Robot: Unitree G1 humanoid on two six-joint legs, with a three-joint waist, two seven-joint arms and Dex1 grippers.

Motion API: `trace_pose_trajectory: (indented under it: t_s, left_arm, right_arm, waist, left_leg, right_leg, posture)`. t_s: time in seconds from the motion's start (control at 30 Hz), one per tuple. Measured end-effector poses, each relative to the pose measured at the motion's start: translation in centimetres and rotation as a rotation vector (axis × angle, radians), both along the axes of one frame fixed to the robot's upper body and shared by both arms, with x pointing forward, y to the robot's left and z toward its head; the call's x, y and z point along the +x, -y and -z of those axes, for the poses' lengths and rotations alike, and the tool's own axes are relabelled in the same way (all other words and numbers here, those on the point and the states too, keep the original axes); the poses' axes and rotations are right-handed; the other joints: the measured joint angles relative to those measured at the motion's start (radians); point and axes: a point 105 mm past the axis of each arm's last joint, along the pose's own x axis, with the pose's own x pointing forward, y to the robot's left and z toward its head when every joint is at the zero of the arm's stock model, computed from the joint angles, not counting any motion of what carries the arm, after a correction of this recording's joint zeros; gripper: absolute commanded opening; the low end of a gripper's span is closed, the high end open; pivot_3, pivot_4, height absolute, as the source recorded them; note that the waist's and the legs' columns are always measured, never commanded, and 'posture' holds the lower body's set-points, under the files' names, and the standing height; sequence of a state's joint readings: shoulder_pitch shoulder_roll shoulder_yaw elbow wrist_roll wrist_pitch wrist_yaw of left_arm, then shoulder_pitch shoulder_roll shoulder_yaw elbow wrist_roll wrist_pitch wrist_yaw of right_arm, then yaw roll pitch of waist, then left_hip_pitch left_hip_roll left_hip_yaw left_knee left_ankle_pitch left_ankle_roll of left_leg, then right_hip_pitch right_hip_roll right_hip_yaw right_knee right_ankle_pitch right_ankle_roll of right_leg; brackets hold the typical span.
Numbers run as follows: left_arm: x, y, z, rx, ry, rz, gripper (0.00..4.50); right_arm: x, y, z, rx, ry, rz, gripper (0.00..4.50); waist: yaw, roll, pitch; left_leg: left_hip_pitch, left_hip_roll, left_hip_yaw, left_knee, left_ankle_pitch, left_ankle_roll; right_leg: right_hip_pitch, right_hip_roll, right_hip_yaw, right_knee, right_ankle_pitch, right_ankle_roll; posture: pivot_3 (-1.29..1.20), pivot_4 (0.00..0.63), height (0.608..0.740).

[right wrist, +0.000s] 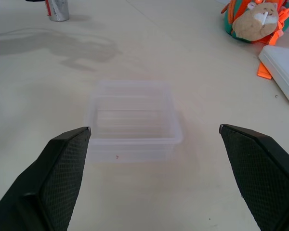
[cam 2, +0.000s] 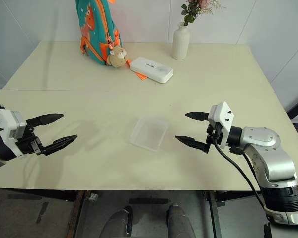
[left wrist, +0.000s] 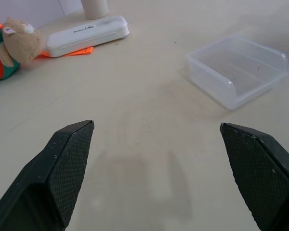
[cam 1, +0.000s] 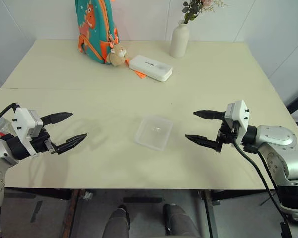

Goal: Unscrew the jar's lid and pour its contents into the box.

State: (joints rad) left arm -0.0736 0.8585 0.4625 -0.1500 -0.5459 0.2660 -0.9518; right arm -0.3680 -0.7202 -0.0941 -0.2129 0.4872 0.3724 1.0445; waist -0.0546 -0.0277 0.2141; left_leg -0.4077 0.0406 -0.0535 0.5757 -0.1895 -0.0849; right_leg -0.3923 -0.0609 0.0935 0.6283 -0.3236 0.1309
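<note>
**Both arms raised with fingers spread, box between them**

The left gripper (cam 1: 65,131) is held above the near left part of the table (cam 1: 213,84), its two black fingers pointed inward toward the middle and spread wide with nothing between them. The right gripper (cam 1: 202,127) is mirrored on the near right side, pointed inward as well, its fingers likewise parted and empty. Both are kept clear of the tabletop.

The box (cam 1: 153,132) is placed on the table between the two grippers, well apart from each; it is seen to be empty. The jar (right wrist: 58,9) is found at the table's left edge, beyond the left arm (in the right wrist view it is cut off by the frame, so only a greyish cylinder with a red mark is made out). Whether a lid is on it cannot be told, and no contents can be made out.

Along the far edge a backpack (cam 1: 95,27) with a plush toy (cam 1: 117,54), a white case (cam 1: 150,67) and a vase (cam 1: 179,39) are ranged. Bare tabletop is left around the box on all sides.
</note>
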Motion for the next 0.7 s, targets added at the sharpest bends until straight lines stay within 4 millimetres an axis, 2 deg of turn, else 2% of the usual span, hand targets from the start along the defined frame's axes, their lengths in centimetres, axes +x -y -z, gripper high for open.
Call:
trace_pose_trajectory:
  t_s: [0.13,0.23,0.3,0.43,0.53,0.6,0.7]
  left_arm:
    - [-0.2,-0.5,0.0,-0.009,0.006,-0.037,4.48]
    - [-0.8,-1.4,0.8,-0.046,0.014,-0.125,4.48]
    - [-1.8,-2.9,1.6,-0.101,0.041,-0.27,4.48]
    - [-4.2,-6.2,4.0,-0.202,0.085,-0.625,4.48]
    - [-6.2,-7.9,5.1,-0.253,0.126,-0.836,4.48]
    - [-7.2,-9.1,5.5,-0.294,0.169,-0.978,4.48]
    - [-8.3,-10.6,5.7,-0.278,0.217,-1.124,4.48]
  right_arm:
    - [0.2,-0.1,-0.1,0.0,0.006,-0.005,4.5]
    - [0.6,-1.0,-0.3,0.023,0.016,-0.027,4.5]
    - [0.9,-2.6,-0.9,0.067,0.029,-0.075,4.5]
    - [0.9,-6.0,-2.9,0.148,0.074,-0.194,4.5]
    - [0.5,-7.9,-4.3,0.198,0.1,-0.271,4.5]
    - [0.2,-9.5,-5.5,0.24,0.123,-0.332,4.5]
    - [0.0,-11.1,-6.4,0.267,0.135,-0.393,4.5]
  waist:
    - [-0.003,0.0,0.0]
    - [-0.008,0.0,0.0]
    - [-0.018,0.0,0.0]
    - [-0.017,-0.001,0.0]
    - [-0.012,-0.002,-0.001]
    - [-0.006,-0.002,-0.001]
    - [0.001,-0.005,-0.003]
  left_leg:
    - [0.001,0.0,0.005,0.001,-0.001,0.002]
    - [0.002,0.001,0.007,0.002,-0.002,0.002]
    - [0.002,0.003,0.008,0.002,-0.003,0.002]
    - [0.001,0.005,0.008,0.004,-0.004,0.0]
    - [0.001,0.005,0.008,0.006,-0.005,0.0]
    - [0.001,0.006,0.008,0.007,-0.005,0.0]
    - [0.001,0.007,0.008,0.01,-0.005,0.0]
  right_leg:
    - [0.0,0.0,0.004,0.0,0.0,0.0]
    - [-0.001,0.001,0.006,0.0,0.001,0.001]
    - [-0.001,0.002,0.007,0.0,0.004,0.007]
    - [-0.001,0.005,0.007,0.001,0.004,0.006]
    - [-0.001,0.005,0.007,0.001,0.005,0.006]
    - [-0.001,0.006,0.007,0.001,0.006,0.005]
    - [0.0,0.007,0.008,0.0,0.0,-0.008]
  posture:
    - [0.0,0.15,0.74]
    - [0.0,0.15,0.74]
    - [0.0,0.15,0.74]
    - [0.0,0.15,0.74]
    - [0.0,0.15,0.74]
    - [0.0,0.15,0.74]
    - [0.0,0.15,0.74]
